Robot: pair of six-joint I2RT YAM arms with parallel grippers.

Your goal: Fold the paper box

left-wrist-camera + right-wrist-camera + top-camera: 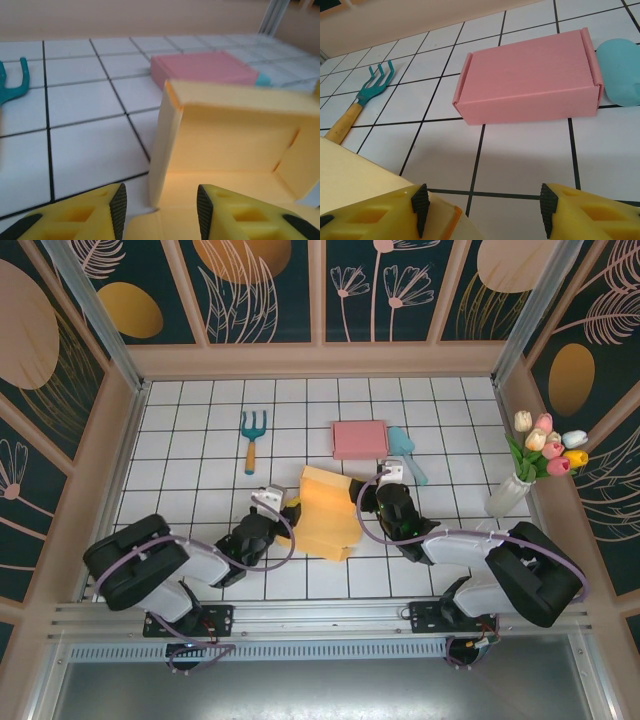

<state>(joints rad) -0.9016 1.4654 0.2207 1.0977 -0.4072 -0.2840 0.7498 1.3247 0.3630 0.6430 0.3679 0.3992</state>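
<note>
At the middle of the white tiled table (pixel 180 420), the yellow paper box (pixel 325 512) lies partly folded between the two arms. The left gripper (pixel 282 510) sits at its left edge, jaws apart. In the left wrist view the box's upright side wall (pixel 165 150) rises just past the black pads (pixel 118 202) (its lower corner falls in the gap between them). The right gripper (pixel 368 496) is at the box's right edge, jaws also wide apart, with a yellow flap (pixel 355 175) against one finger. Beyond the box lie a closed pink box (pixel 359 438), a blue scoop (pixel 406 453) just beside it, and a teal hand fork (pixel 252 436). A vase of tulips (pixel 535 455) stands at the right.
</note>
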